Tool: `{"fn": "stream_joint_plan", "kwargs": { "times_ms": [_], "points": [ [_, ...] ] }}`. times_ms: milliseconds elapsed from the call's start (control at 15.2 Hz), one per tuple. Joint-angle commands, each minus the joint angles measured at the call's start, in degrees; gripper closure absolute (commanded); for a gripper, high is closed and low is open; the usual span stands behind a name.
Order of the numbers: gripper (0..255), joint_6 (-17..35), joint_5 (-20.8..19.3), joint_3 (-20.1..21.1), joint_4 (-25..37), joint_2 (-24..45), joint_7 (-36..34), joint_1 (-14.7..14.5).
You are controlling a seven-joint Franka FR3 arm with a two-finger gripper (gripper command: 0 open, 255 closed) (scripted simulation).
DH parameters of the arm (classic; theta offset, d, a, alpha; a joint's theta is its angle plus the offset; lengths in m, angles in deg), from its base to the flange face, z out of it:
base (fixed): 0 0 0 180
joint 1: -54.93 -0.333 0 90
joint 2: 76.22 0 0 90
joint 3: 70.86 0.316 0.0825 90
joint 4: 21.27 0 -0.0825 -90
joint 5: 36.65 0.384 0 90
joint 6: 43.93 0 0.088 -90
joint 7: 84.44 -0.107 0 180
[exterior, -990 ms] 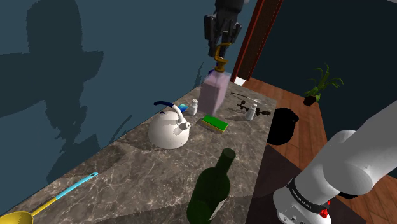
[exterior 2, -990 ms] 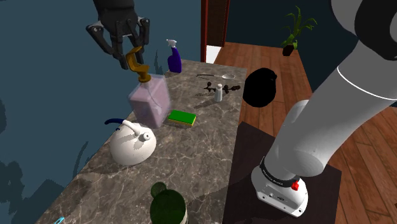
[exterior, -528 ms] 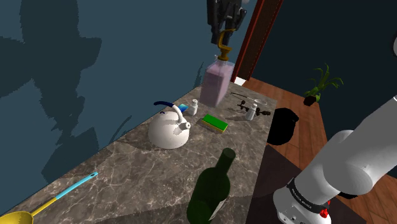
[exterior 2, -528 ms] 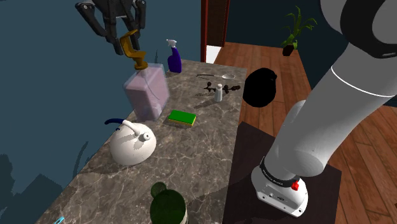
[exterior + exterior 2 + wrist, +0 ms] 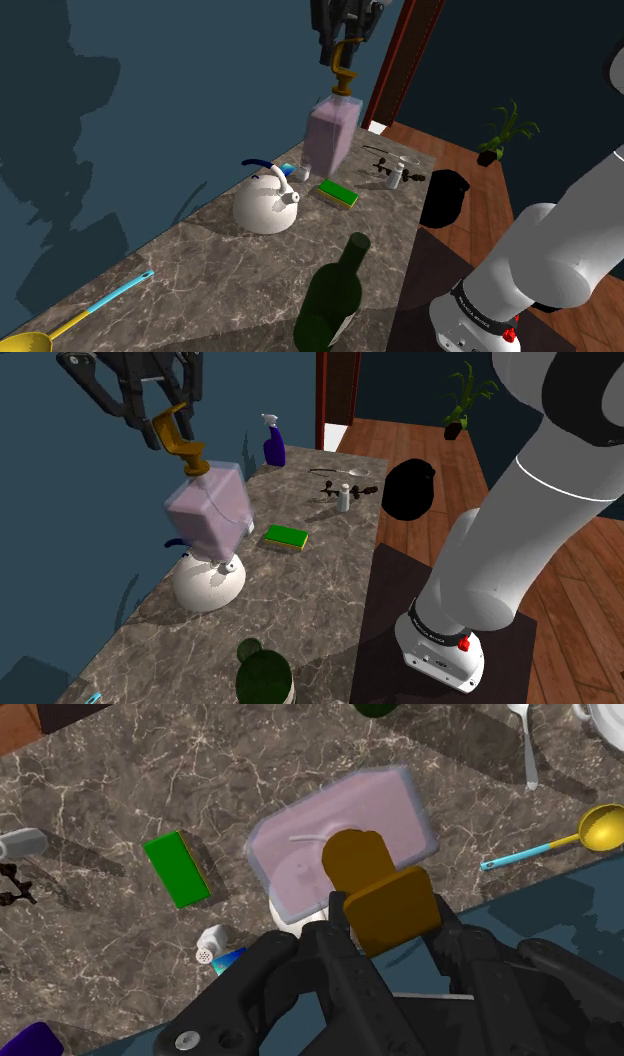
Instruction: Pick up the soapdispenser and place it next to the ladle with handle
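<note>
The soap dispenser, a pale lilac square bottle (image 5: 330, 136) with a brown pump head (image 5: 343, 76), hangs tilted in the air above the marble counter (image 5: 220, 270). My black gripper (image 5: 344, 48) is shut on that pump. In the second exterior view the bottle (image 5: 207, 517) hangs from the gripper (image 5: 166, 420) right above the white kettle (image 5: 208, 584). The wrist view looks down past the gripper (image 5: 390, 939) and pump onto the bottle's top (image 5: 340, 834). The ladle, yellow bowl and blue handle (image 5: 108, 298), lies at the counter's near left end, its bowl (image 5: 596, 826) far from the dispenser.
A white kettle (image 5: 267, 203) stands mid-counter with a green sponge (image 5: 339, 193) beside it. A dark green wine bottle (image 5: 335, 295) stands near the stand. A small shaker (image 5: 394, 178), a purple spray bottle (image 5: 273, 442) and a black rounded object (image 5: 410, 489) are at the far end.
The gripper has carried the dispenser higher and toward the kettle and the ladle end of the counter. The bottle swings more tilted. The grip on the pump is unchanged.
</note>
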Motion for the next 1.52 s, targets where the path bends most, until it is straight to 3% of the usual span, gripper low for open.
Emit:
{"fn": "stream_joint_plan", "kwargs": {
  "times_ms": [0,396,792,1122,1386,1452],
  "points": [
    [255,0.4,0.1,1.7,0.4,0.5,-3.1,-1.3],
    [255,1.0,-0.9,6.9,4.2,4.0,-12.8,-5.9],
    [255,0.7,-4.4,12.3,11.5,10.8,-23.2,-12.0],
    [255,-1.4,-10.1,15.7,22.0,19.7,-32.1,-20.0],
    [255,-6.1,-16.6,16.6,36.3,29.6,-38.1,-29.8],
    [255,-4.2,-15.5,16.5,32.8,28.0,-37.8,-28.5]
  ]
}}
